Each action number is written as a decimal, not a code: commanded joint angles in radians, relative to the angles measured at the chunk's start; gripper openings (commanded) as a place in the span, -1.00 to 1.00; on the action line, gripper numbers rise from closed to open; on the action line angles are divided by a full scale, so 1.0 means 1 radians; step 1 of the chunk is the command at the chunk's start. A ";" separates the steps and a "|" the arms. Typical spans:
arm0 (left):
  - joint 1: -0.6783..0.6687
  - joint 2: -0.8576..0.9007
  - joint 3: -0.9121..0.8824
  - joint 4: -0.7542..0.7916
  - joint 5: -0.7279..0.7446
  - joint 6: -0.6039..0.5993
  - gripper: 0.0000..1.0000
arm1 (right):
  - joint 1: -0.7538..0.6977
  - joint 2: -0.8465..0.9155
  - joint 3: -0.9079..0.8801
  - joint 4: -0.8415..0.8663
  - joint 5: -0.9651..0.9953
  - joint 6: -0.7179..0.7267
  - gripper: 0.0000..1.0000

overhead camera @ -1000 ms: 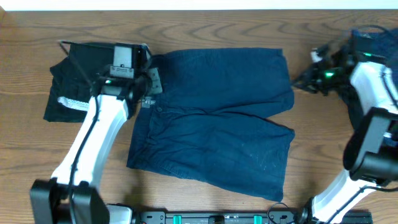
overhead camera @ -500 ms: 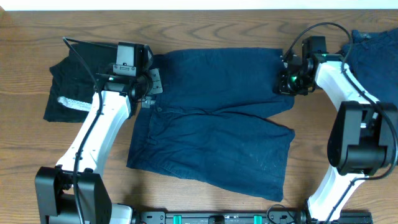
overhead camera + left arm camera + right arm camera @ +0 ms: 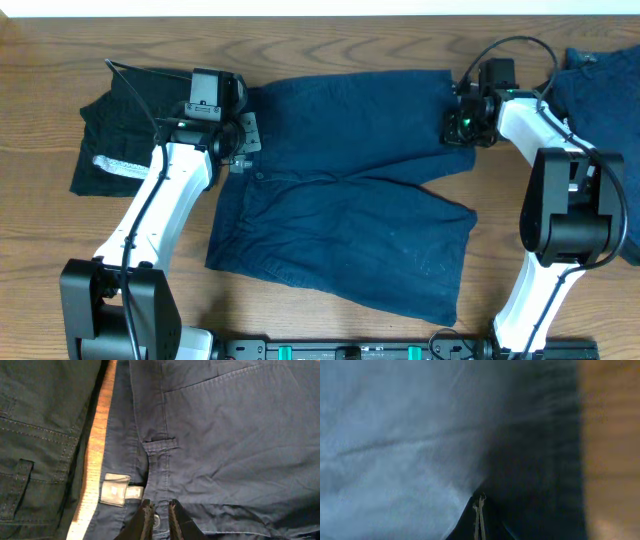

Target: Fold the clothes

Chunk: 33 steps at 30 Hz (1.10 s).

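Navy shorts (image 3: 340,200) lie spread flat at the table's middle, waistband to the left. My left gripper (image 3: 240,152) is at that waistband. In the left wrist view its fingertips (image 3: 159,505) are almost together above the waistband (image 3: 150,475) by a button, beside a grey label (image 3: 115,496). My right gripper (image 3: 455,128) rests at the shorts' upper right corner. In the right wrist view it (image 3: 480,497) is shut, fingers pressed together over navy cloth (image 3: 395,435), with nothing visibly between them.
A black garment (image 3: 115,130) with a whitish-grey band (image 3: 118,166) lies at the left, close to the waistband. More navy cloth (image 3: 600,85) is piled at the right edge. Bare wood (image 3: 320,45) shows along the back.
My right arm has come down at the shorts' upper right corner. The left fingers have closed a little at the waistband.
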 commanded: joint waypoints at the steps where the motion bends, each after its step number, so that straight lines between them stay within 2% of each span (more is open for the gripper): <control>1: 0.005 0.011 0.007 -0.002 -0.020 0.016 -0.72 | -0.057 0.085 -0.027 0.040 0.190 0.033 -0.98; 7: 0.005 0.013 0.007 0.012 -0.019 0.016 -0.72 | -0.077 0.085 -0.027 0.148 0.185 0.033 -0.98; 11: 0.005 -0.002 0.013 0.022 -0.020 0.016 -0.72 | -0.078 0.072 -0.001 0.189 0.085 0.008 -0.91; 18: 0.005 -0.034 0.021 0.026 -0.020 0.016 -0.72 | -0.077 -0.063 0.095 0.010 -0.071 0.006 -0.78; 21: 0.005 -0.033 0.019 0.015 -0.020 0.016 -0.72 | -0.077 -0.127 0.100 -0.111 -0.077 0.008 -0.85; 23: 0.005 -0.033 0.019 0.015 -0.020 0.016 -0.72 | -0.077 -0.140 0.100 -0.183 -0.076 0.007 -0.97; 26: 0.005 -0.033 0.018 0.015 -0.020 0.016 -0.71 | -0.077 -0.135 0.084 -0.269 -0.077 0.007 -0.97; 30: 0.005 -0.033 0.010 0.016 -0.020 0.016 -0.71 | -0.077 -0.135 0.020 -0.278 -0.075 0.002 -0.97; 33: 0.005 -0.031 0.005 0.014 -0.020 0.016 -0.71 | -0.077 -0.134 -0.046 -0.191 -0.069 0.003 -0.97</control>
